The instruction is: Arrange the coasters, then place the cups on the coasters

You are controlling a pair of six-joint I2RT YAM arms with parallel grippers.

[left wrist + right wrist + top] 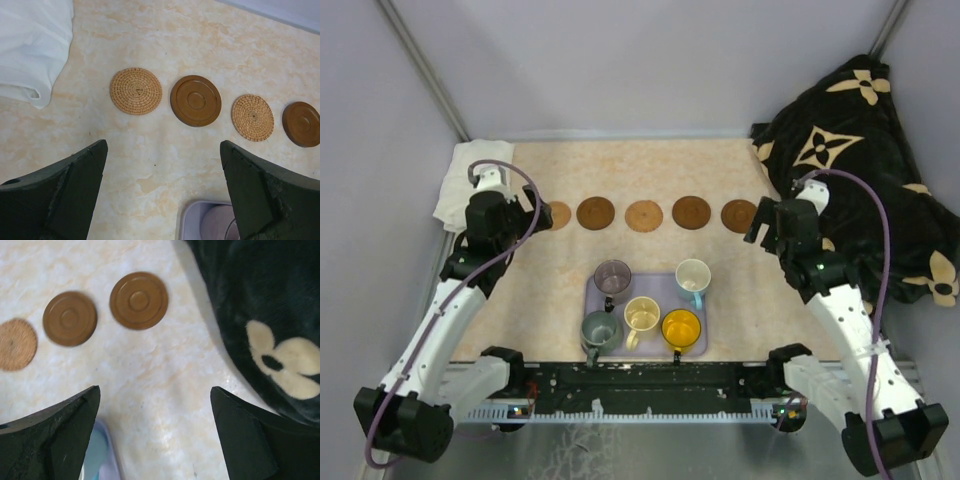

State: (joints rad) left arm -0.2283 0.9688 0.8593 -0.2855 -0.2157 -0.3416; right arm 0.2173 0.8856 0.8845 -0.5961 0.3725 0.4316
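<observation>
Five coasters (643, 215) lie in a row on the desk (650, 170), ahead of the left fingers (60, 195) and right fingers (50, 440). Behind the fingers, between both arms, five cups (642, 315) stand in a tray (655, 285).

No lettering, number or label can be read on any surface in the three views. The only sign-like marks are cream emblems on the black blanket (865, 125) at the far right of the bench (550, 290): four-petalled flowers (861, 84) and a pointed four-ray star (815, 148) inside a diamond outline. The right wrist view shows one such flower (283, 363) close up, its centre a dark oval.
</observation>
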